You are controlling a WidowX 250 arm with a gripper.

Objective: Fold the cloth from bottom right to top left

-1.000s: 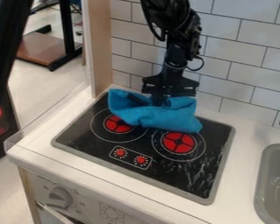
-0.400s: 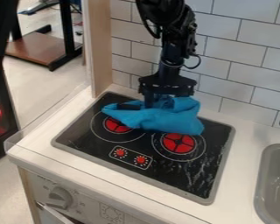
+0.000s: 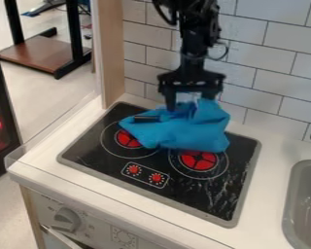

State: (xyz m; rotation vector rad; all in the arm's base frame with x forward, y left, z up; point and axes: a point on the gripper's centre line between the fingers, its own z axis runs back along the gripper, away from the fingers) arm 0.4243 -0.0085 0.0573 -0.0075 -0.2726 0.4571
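The black gripper (image 3: 190, 101) hangs over the back of the stove top, its fingers spread apart with light showing between them. Directly beneath and against it, the blue cloth (image 3: 184, 130) lies bunched, with a raised peak near the fingertips. A flap of the cloth points left, and a small dark opening shows near its upper left edge. The cloth's lower edge overlaps the upper parts of both red burners. Where exactly the fingertips meet the cloth is hard to tell.
The black stove top (image 3: 184, 192) has two red knobs printed near its front left. A tiled wall (image 3: 275, 73) stands close behind, a wooden post (image 3: 110, 53) rises at the back left, and a grey sink (image 3: 303, 204) is set at the right.
The gripper's fingers have parted, and it stands slightly to the right of its last position. The cloth has shifted a little right and toward the front, its upper left part now lower and flatter.
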